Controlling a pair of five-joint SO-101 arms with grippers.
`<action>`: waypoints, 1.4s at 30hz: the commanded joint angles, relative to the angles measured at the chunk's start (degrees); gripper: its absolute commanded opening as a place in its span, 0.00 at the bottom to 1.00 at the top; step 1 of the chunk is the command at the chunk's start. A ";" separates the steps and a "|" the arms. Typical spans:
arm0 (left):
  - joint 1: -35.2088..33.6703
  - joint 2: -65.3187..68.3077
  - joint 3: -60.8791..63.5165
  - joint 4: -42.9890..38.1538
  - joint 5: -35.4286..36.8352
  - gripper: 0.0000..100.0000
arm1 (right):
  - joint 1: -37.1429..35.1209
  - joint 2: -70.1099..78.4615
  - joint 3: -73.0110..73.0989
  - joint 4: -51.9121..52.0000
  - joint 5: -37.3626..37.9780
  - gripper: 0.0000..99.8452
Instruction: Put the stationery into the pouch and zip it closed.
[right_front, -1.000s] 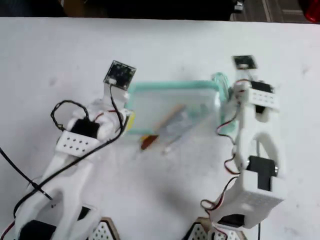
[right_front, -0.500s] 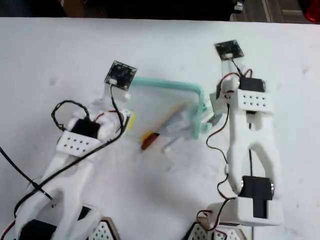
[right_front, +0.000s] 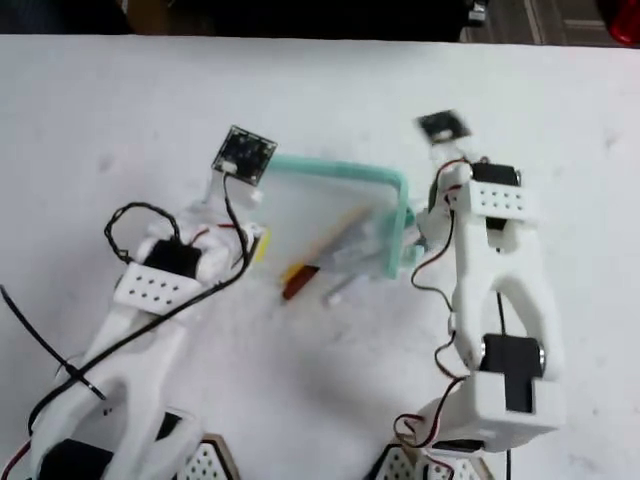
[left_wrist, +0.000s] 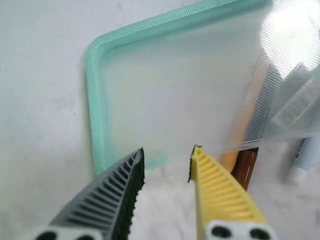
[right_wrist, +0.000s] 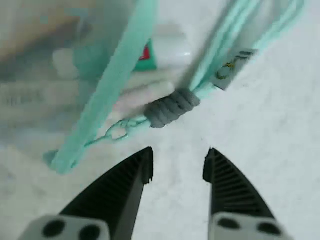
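**Translucent mesh pouch with mint-green edging** (right_front: 300, 200) lies flat mid-table, with orange and white pens (right_front: 298, 280) protruding at its 6 o'clock. It is likely light, limp and slippery, and best gripped by the edging. Left gripper (left_wrist: 167, 150) at the pouch's 9 o'clock and right gripper (right_wrist: 179, 150) at 3 o'clock both gape empty. The right wrist view resolves the grey-wrapped zip cord (right_wrist: 172, 107), which is indistinct in the high view.

Clear pouch (right_front: 325, 200), mint-green trim, flat on bench (right_front: 120, 90); stationery (right_front: 300, 278) half inside, pen ends sticking out.

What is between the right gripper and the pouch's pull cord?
Only bare table, seen in the right wrist view; the open right gripper sits short of the grey cord knot.
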 joint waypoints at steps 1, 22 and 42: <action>0.75 -2.07 -0.62 -1.23 -0.88 0.18 | 1.10 -5.05 2.81 -1.63 24.00 0.14; 0.13 -2.07 -0.88 -1.32 -4.04 0.18 | -1.80 9.71 -3.34 -2.51 57.23 0.30; 0.13 -2.15 -0.70 -2.90 -4.04 0.18 | -0.22 16.04 -1.58 -9.63 60.57 0.00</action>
